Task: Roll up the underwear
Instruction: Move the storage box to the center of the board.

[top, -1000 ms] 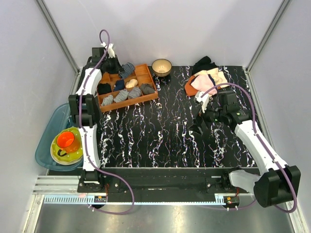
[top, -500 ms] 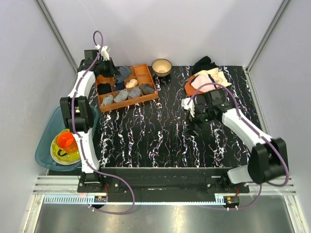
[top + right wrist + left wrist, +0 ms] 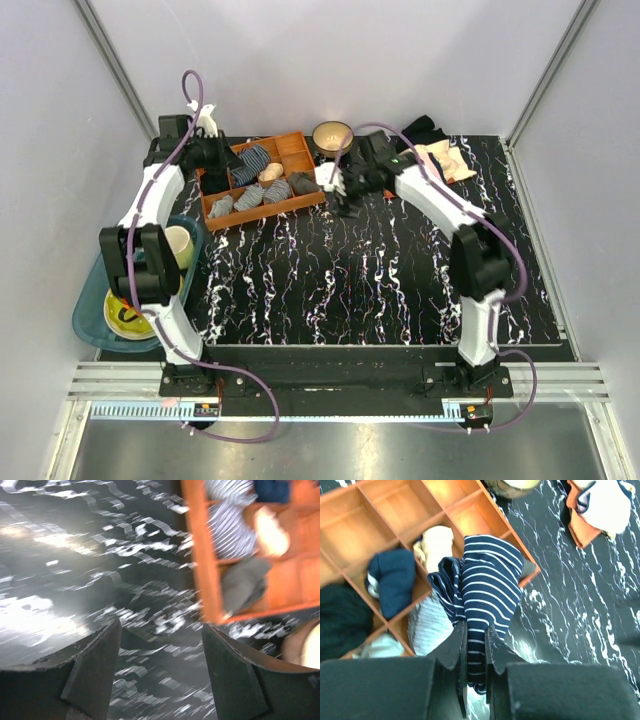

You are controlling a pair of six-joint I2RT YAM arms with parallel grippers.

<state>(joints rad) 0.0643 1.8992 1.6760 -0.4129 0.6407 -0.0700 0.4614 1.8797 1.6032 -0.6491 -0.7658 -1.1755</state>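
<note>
Underwear of navy-blue soft cloth with pale stripes (image 3: 487,585) is pinched in your left gripper (image 3: 475,635), fingers closed tight on one end of it. It hangs over the orange-brown wooden divided tray (image 3: 380,535), whose compartments hold small rolled cloths (image 3: 392,577). To the right, your right gripper (image 3: 161,627) hovers over the black white-veined table (image 3: 60,570) by the tray's corner. Its fingers are spread wide with nothing between them.

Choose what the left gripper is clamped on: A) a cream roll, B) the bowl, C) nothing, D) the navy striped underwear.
D: in the left wrist view, the left gripper pinches the navy striped underwear over the wooden tray.
</note>
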